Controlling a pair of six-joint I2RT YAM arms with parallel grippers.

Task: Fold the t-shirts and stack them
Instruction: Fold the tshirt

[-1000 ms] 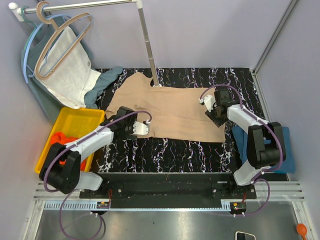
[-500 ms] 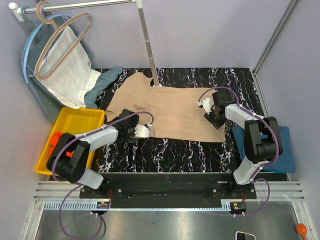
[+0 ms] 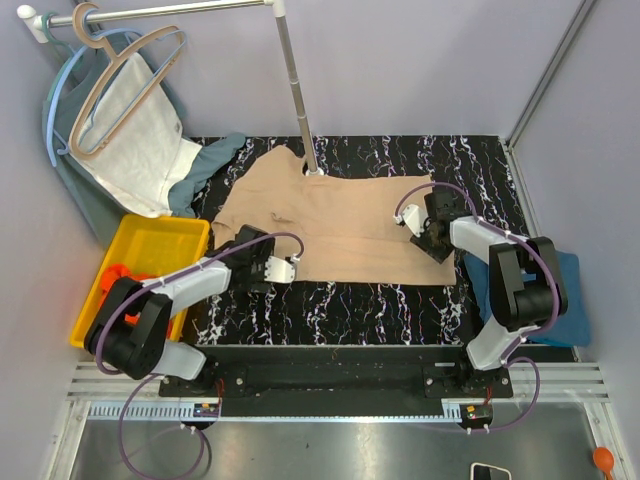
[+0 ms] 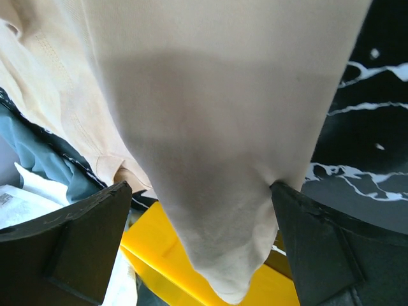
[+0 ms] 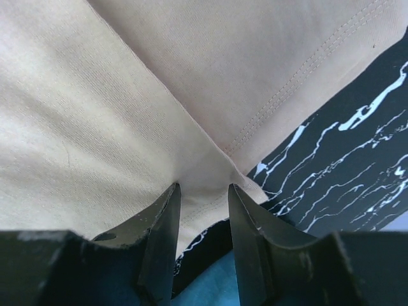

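**Black marbled tabletop draped with beige shirt, one arm at each end**

Black, white-veined table (image 3: 350,300) is shown from above, walled in by pale lilac panels. Most of its width is covered by the beige t-shirt (image 3: 340,225), which is laid flat with its collar end to the left and its hem to the right.

At the shirt's near-left corner the left gripper (image 3: 258,262) is seen. In the wrist view its fingers (image 4: 64,248) are spread wide, and a loose fold of beige cloth is hung between them, touching the right-hand finger only.

At the right edge of the shirt the right gripper (image 3: 435,240) is lowered onto the hem. Its fingers (image 5: 162,236) are drawn close together and the double-stitched corner of the shirt is lying loose under and between their tips, with creases fanned out from that spot.

Beside the table, to the right, the teal-blue t-shirt (image 3: 575,300) is laid in a flat heap. The orange-red t-shirt (image 3: 122,275) is bundled in a yellow bin (image 3: 160,235) at the left. Far left, a white cloth (image 3: 140,130) is hung on a hanger from a metal rail (image 3: 293,90), and a grey-green garment (image 3: 215,158) is slumped onto the table's far-left corner.
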